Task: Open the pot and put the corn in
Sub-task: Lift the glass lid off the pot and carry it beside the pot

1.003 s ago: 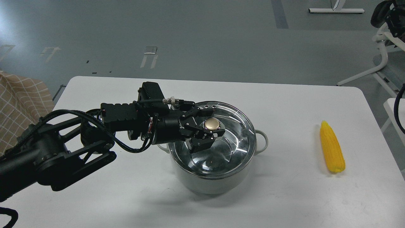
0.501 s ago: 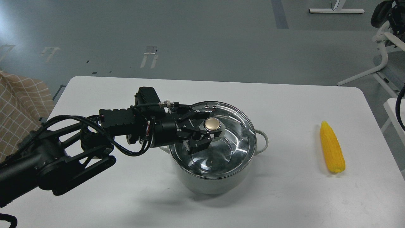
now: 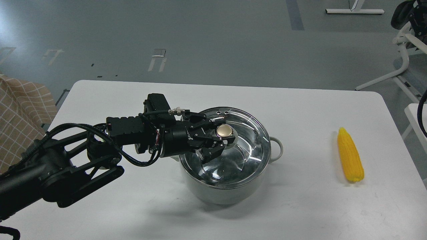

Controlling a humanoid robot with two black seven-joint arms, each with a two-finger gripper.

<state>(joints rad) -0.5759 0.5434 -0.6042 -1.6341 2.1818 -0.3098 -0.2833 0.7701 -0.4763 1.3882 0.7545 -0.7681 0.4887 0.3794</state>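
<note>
The pale grey-green pot (image 3: 218, 196) stands mid-table with its glass lid (image 3: 248, 146) sitting on it. My left gripper (image 3: 220, 136) reaches in from the left over the lid. Its two fingers are closed against the sides of the lid's gold knob (image 3: 224, 131). The lid still rests on the pot's rim. One loop handle (image 3: 277, 149) shows on the pot's right side. The yellow corn (image 3: 349, 160) lies on the table far to the right, tapered end pointing away from me. My right gripper is out of view.
The white table (image 3: 300, 110) ends close behind the pot and just right of the corn. A checked cloth (image 3: 23, 106) lies off the left edge. White frame legs (image 3: 400, 63) stand on the floor at the right.
My left gripper's fingers have drawn together around the gold knob, and the arm has shifted slightly. The lid and pot have stayed in place.
</note>
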